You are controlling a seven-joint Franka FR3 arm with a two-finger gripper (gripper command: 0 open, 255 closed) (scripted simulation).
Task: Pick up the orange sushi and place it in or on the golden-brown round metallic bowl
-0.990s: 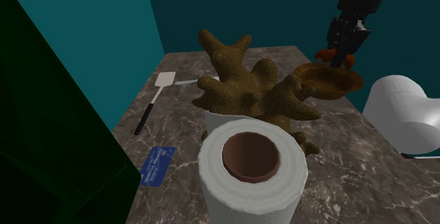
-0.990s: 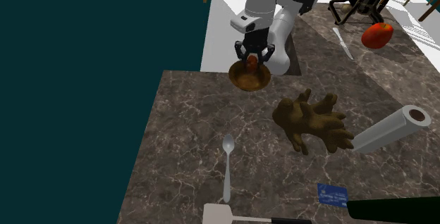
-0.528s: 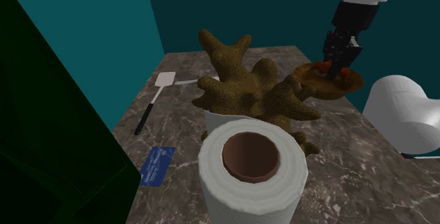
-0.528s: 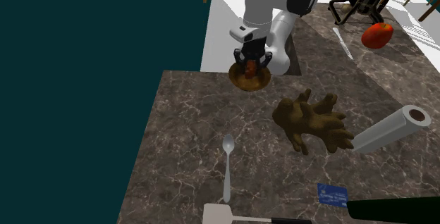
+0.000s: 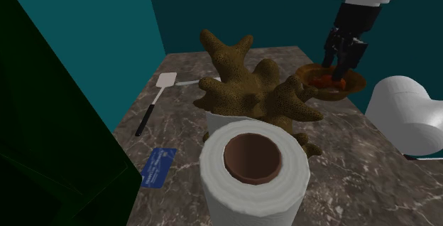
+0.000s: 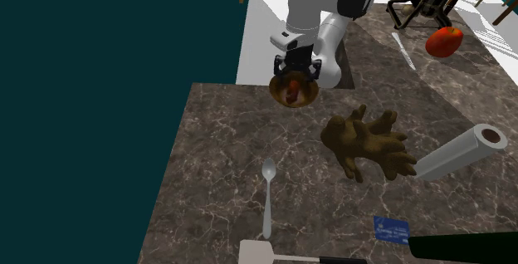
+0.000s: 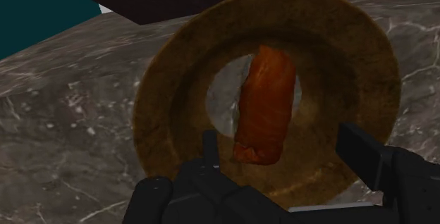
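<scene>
The orange sushi [image 7: 266, 110] lies flat on the bottom of the golden-brown round bowl [image 7: 166, 117], a pale patch of the bowl showing at its side. My black gripper [image 7: 285, 148] hangs just over it, open, one fingertip on each side of the piece and neither touching it. In the shoulder view the gripper [image 5: 340, 65] stands upright over the bowl [image 5: 355, 84] at the table's far right corner, with the sushi [image 5: 321, 80] showing orange inside. In the second exterior view the gripper [image 6: 295, 67] is above the bowl [image 6: 307, 98] that holds the sushi [image 6: 291, 86].
A brown branching coral-like object [image 5: 248, 93] stands mid-table beside the bowl. A paper towel roll [image 5: 254, 164], a spatula [image 5: 157, 97], a blue card [image 5: 157, 166] and a spoon [image 6: 267, 189] lie on the marble top. A white rounded object [image 5: 408, 114] is at the shoulder view's right.
The gripper came down into the bowl with the sushi in its grip, then opened. The sushi now lies loose in the bowl.
</scene>
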